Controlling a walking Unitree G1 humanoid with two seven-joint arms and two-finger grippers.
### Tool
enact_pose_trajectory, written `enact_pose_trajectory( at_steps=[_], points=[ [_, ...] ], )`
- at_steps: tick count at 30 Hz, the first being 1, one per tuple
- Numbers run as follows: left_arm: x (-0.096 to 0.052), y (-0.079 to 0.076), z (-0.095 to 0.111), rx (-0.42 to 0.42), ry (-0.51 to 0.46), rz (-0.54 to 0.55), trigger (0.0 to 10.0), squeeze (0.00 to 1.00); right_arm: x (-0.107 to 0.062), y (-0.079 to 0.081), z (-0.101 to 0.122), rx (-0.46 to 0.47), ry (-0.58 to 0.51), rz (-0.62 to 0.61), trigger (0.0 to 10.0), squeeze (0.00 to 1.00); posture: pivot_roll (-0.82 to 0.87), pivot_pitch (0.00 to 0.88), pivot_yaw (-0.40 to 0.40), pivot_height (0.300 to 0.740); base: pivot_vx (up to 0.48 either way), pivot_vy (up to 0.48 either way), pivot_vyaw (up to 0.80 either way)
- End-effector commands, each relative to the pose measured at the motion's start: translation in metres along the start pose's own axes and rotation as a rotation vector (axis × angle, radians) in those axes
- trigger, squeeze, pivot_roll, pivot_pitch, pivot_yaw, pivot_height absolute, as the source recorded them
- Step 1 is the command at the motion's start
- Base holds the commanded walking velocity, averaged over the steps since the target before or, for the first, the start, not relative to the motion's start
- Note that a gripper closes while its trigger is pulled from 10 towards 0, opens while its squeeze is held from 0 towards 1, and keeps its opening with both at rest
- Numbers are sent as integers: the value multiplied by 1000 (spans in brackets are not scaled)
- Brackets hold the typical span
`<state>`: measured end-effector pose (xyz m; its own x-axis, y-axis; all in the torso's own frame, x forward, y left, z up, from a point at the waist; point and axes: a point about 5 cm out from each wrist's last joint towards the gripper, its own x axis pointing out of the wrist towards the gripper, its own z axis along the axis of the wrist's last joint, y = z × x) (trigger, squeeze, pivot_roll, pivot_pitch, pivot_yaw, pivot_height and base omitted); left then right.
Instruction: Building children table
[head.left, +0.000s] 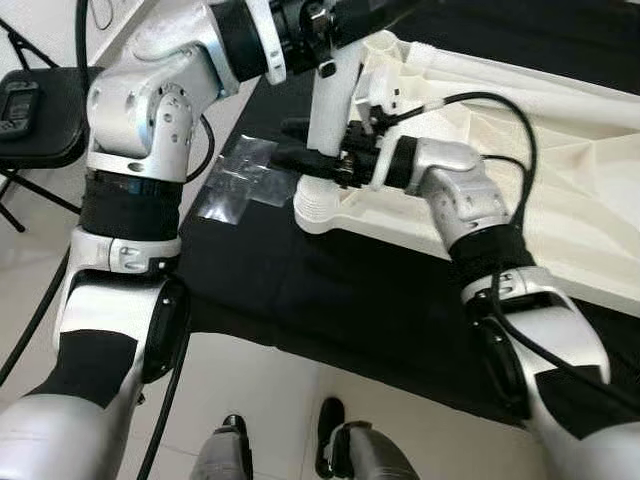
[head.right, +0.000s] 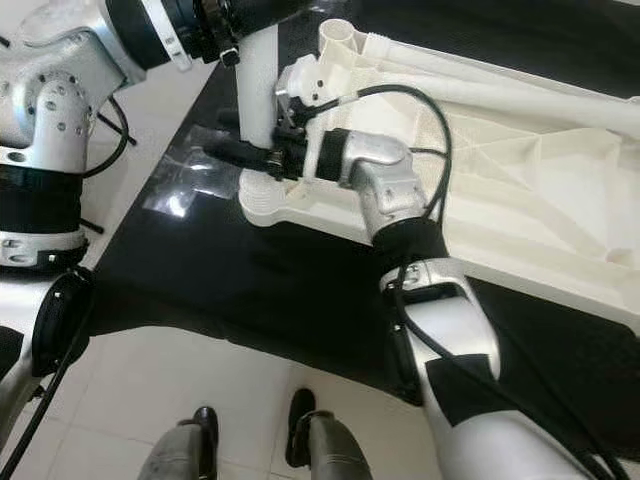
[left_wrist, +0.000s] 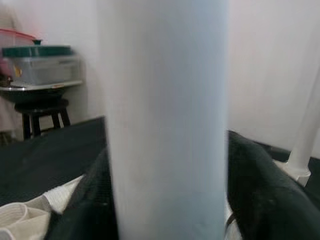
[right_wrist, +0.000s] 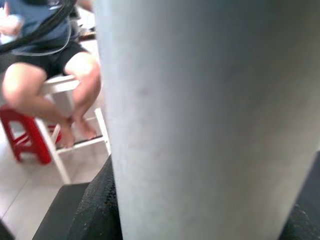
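Seating a white table leg (head.left: 328, 140) into the corner socket of the upturned tabletop (head.left: 560, 170) on the black-clothed worktop (head.left: 330, 290). Left gripper (head.left: 325, 20) grasps it high, right gripper (head.left: 310, 160) low, fingers clenched. Next: press straight down, keeping it upright.

Both grippers (head.left: 305, 158) (head.left: 330, 15) clamped, left high, right low

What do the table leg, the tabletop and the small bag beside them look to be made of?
Table leg: likely moulded plastic, a smooth matte white tube with a ribbed flared foot. Tabletop: apparently the same white plastic, its upturned underside showing moulded stiffening ribs. Bag: thin clear plastic film, glossy and wrinkled, on the black cloth.
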<state>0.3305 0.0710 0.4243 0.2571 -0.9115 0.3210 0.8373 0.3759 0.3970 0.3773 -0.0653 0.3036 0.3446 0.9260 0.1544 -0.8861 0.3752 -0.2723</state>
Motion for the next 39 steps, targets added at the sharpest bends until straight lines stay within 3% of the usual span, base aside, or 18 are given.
enact_pose_trajectory(
  at_steps=[1, 2, 3, 4, 5, 6, 10, 14, 19, 24, 25, 26, 30, 32, 33, 35, 36, 39],
  points=[
    [23, -16, -16, -33, 45, -84, 10000, 0, 22, 31, -35, 7, 127, -29, 0, 0, 118, 345, -84, 740, 0, 0, 0],
    [23, -16, -16, -33, 45, -84, 10000, 0, 22, 31, -35, 7, 127, -29, 0, 0, 118, 345, -84, 740, 0, 0, 0],
    [23, -15, -17, -40, 45, -73, 10000, 0, 16, 34, -50, -25, 212, -273, 0, 0, 110, 342, -94, 740, 0, 0, 0],
    [23, -13, -17, -44, 45, -64, 10000, 0, 2, 43, -66, -21, 300, -633, 0, 0, 110, 342, -94, 740, 0, 0, 0],
    [23, -13, -17, -44, 45, -64, 10000, 0, 2, 43, -66, -21, 300, -633, 0, 0, 110, 342, -94, 740, 0, 0, 0],
    [23, -12, -16, -48, 44, -61, 10000, 0, 1, 71, -76, 46, 331, -700, 0, 0, 120, 351, -86, 740, 0, 0, 0],
    [28, -14, -16, -47, 48, -58, 10000, 0, 16, 92, -71, 66, 271, -671, 0, 0, 106, 332, -74, 740, 0, 0, 0],
    [50, -42, 1, -27, 22, -89, 10000, 0, 35, 74, -57, 6, 198, -622, 0, 0, 112, 333, -81, 740, 0, 0, 0],
    [54, -44, 9, -20, 14, -86, 10000, 0, 36, 74, -57, 9, 199, -628, 0, 0, 113, 332, -82, 740, 0, 0, 0],
    [55, -39, 20, -10, 15, -82, 10000, 0, 30, 85, -55, 44, 244, -719, 0, 0, 118, 329, -75, 740, 0, 0, 0],
    [52, -36, 20, -12, 16, -82, 2706, 0, 30, 85, -56, 46, 248, -724, 0, 0, 117, 328, -72, 740, 0, 0, 0],
    [48, -33, 20, -16, 17, -78, 0, 0, 30, 85, -56, 49, 247, -727, 0, 0, 118, 326, -70, 740, 0, 0, 0],
    [45, -30, 20, -20, 18, -73, 0, 0, 30, 85, -57, 53, 245, -729, 0, 0, 118, 326, -70, 740, 0, 0, 0],
    [34, -23, 20, -25, 18, -68, 0, 0, 30, 84, -58, 63, 240, -730, 0, 0, 118, 324, -65, 740, 0, 0, 0],
    [31, -21, 19, -25, 21, -68, 0, 0, 30, 84, -57, 66, 238, -730, 3412, 0, 118, 323, -62, 740, 0, 0, 0],
    [30, -20, 19, -25, 24, -69, 0, 0, 29, 83, -57, 69, 236, -731, 3412, 0, 118, 323, -62, 740, 0, 0, 0],
    [30, -21, 19, -22, 31, -74, 0, 0, 28, 82, -56, 69, 236, -731, 10000, 0, 121, 322, -61, 740, 0, 0, 0],
    [30, -22, 18, -17, 40, -81, 0, 0, 27, 80, -55, 67, 244, -732, 10000, 0, 121, 322, -61, 740, 0, 0, 0]
  ],
)
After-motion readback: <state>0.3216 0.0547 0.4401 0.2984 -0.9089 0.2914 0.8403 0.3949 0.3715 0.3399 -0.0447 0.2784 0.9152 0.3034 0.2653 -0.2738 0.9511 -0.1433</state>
